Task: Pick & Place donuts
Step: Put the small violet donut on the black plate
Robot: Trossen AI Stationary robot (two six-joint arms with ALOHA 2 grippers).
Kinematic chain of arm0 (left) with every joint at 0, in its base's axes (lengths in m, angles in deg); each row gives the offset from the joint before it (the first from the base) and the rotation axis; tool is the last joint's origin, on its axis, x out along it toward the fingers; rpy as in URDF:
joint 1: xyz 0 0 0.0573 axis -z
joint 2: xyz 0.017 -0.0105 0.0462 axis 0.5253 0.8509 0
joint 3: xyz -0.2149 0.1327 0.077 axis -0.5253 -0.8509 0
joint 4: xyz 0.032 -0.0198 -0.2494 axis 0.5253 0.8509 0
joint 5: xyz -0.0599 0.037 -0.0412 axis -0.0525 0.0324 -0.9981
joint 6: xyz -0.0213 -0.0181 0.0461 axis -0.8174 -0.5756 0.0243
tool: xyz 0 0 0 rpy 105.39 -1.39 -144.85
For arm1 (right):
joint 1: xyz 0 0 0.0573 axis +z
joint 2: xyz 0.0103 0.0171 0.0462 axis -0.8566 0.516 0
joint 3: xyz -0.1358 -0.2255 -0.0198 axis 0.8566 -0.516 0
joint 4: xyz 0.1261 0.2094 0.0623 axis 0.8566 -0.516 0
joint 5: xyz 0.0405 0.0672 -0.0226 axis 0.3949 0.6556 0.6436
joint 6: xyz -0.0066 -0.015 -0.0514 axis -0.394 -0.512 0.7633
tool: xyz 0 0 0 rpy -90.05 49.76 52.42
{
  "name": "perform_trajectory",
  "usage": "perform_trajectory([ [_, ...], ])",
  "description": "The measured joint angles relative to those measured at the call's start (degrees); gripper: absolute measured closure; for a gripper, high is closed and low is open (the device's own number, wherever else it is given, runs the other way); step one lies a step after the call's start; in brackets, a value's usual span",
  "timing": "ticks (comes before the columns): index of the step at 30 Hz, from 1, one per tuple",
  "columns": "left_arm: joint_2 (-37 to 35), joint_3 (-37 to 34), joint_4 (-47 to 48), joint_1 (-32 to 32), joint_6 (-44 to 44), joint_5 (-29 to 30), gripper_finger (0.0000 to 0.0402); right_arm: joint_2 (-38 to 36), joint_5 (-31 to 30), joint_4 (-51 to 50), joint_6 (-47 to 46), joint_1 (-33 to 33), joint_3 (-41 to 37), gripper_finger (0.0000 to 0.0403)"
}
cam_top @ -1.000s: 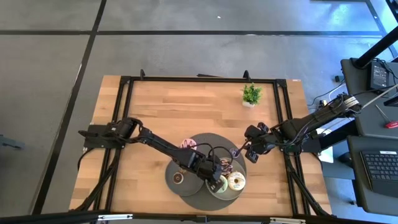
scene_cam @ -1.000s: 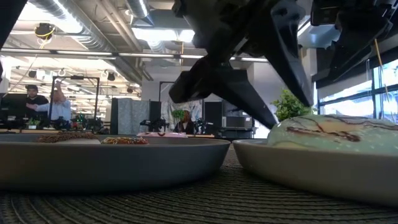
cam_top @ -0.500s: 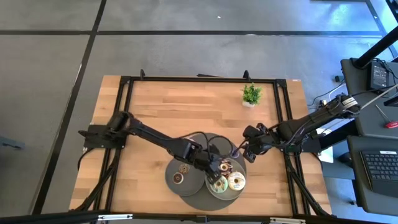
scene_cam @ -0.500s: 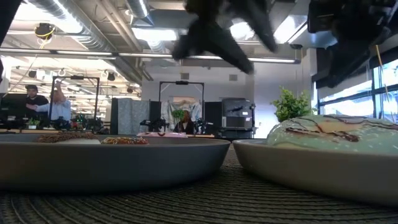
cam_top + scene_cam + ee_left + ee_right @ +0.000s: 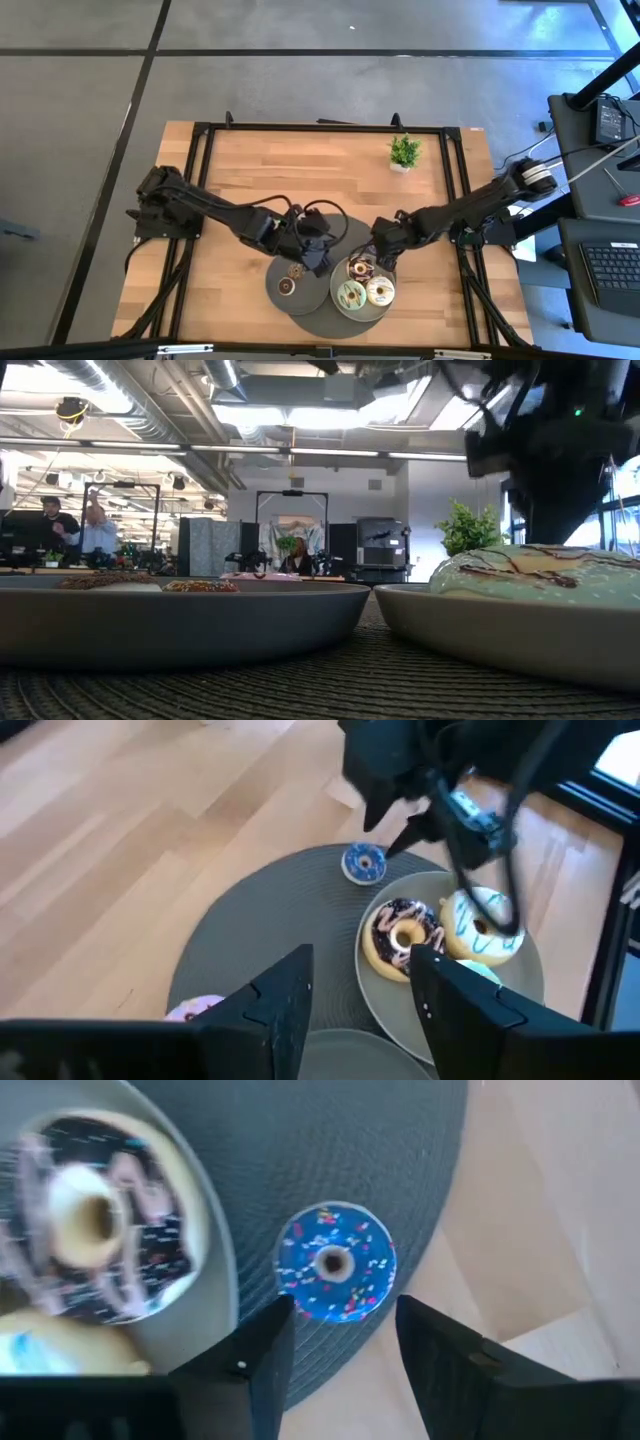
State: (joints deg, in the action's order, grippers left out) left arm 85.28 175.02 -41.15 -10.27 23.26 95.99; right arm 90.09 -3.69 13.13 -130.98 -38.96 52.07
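A round grey mat (image 5: 345, 225) carries two grey plates. The right plate (image 5: 340, 275) holds a chocolate donut (image 5: 360, 267), a green one (image 5: 350, 295) and a cream one (image 5: 380, 291). The left plate (image 5: 275, 275) holds two mini brown donuts (image 5: 296, 270). A blue-purple sprinkled mini donut (image 5: 335, 1263) lies flat on the mat near its right edge. My right gripper (image 5: 340, 1355) hovers open just above it, touching nothing. My left gripper (image 5: 360, 1010) is open over the mat's middle (image 5: 320, 255); a pink donut (image 5: 195, 1010) peeks out beside its finger.
A small potted plant (image 5: 405, 152) stands near the table's far right corner. Bare wood lies left of and beyond the mat. The two grippers are close together over the mat. In the low view the green donut (image 5: 540, 575) fills the right, and people stand in the room behind.
My left gripper has drawn back from over the right plate, rising and moving toward the table's left, to the mat's middle. My right gripper has come down over the mat's right edge, ending over the blue-purple mini donut. The donuts have stayed put.
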Motion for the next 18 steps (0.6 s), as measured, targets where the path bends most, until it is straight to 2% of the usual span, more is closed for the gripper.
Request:
perform_trajectory([
  [10,-0.2,0.0,0.4,2.6,-0.6,-0.6,0.0235,4.4,0.1,0.4,0.0,-4.5,0.0,0.0297],
  [18,-0.2,0.0,0.6,3.9,-0.8,-0.6,0.0241,4.5,3.7,1.7,-0.1,-5.7,0.0,0.0325],
])
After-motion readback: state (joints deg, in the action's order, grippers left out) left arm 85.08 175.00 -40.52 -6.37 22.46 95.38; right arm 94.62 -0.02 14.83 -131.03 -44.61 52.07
